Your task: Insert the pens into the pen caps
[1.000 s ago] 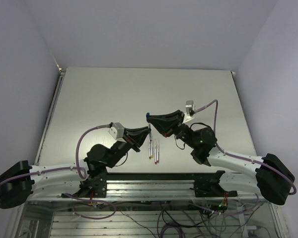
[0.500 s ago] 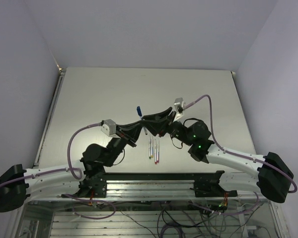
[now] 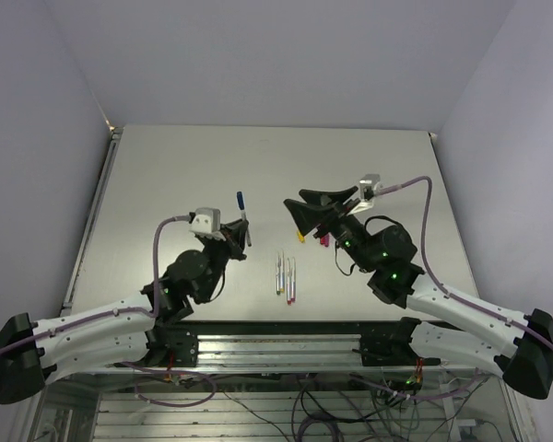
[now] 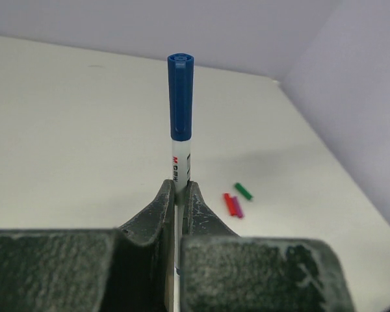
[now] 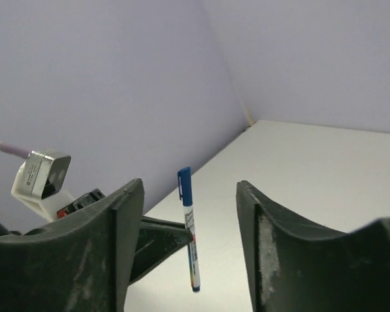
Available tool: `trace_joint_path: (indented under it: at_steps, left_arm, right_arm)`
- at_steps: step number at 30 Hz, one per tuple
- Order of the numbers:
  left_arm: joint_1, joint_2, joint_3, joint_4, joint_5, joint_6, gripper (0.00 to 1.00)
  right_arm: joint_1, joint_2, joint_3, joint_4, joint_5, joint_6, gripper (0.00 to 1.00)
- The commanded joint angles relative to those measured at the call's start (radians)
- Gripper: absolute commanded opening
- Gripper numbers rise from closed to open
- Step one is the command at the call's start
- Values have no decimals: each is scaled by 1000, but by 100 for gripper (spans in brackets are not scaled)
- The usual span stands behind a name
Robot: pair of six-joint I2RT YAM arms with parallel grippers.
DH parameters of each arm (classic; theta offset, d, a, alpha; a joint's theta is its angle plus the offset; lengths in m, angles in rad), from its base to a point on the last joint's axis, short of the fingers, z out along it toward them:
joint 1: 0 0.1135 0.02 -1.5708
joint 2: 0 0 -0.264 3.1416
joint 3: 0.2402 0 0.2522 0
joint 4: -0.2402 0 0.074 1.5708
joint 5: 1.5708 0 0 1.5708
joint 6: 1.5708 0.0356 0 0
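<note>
Left wrist view: right up close, the left claw [image 4: 180, 188] is squeezed tight on a pen [image 4: 181, 162], gripping its white middle. The pen stands straight up, and the blue cap [image 4: 181, 97] sits on its top end. Farther off, three small caps lie on the pale table [image 4: 65, 130]. The red cap [image 4: 229, 204] and the pink cap [image 4: 238, 208] touch side by side, and the green cap [image 4: 243, 191] lies just beyond them. In the right wrist view, the right claw [image 5: 190, 188] is let go, with its two fingers [image 5: 117, 260] standing wide apart. Past them, the pen hangs above the table in the left claw, blue cap up. In the top view, the other pens [image 3: 279, 273] lie side by side on the table, between the two arms. A yellow cap [image 3: 301, 237] lies a little farther back, just under the right claw.
</note>
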Motion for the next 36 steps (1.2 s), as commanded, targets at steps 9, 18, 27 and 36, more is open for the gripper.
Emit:
trace_joint_path:
  at_steps: [9, 18, 27, 36]
  left_arm:
    - [410, 235, 211, -379, 266, -96, 7]
    - [568, 546, 315, -370, 442, -120, 7]
    - [631, 816, 498, -515, 468, -107, 7]
    - [646, 955, 564, -560, 437, -130, 7]
  right_arm:
    - [-13, -44, 72, -356, 653, -52, 63]
    - [-19, 33, 73, -514, 832, -29, 59]
    - [-23, 48, 52, -604, 805, 43, 81]
    - [-23, 16, 7, -616, 767, 105, 83]
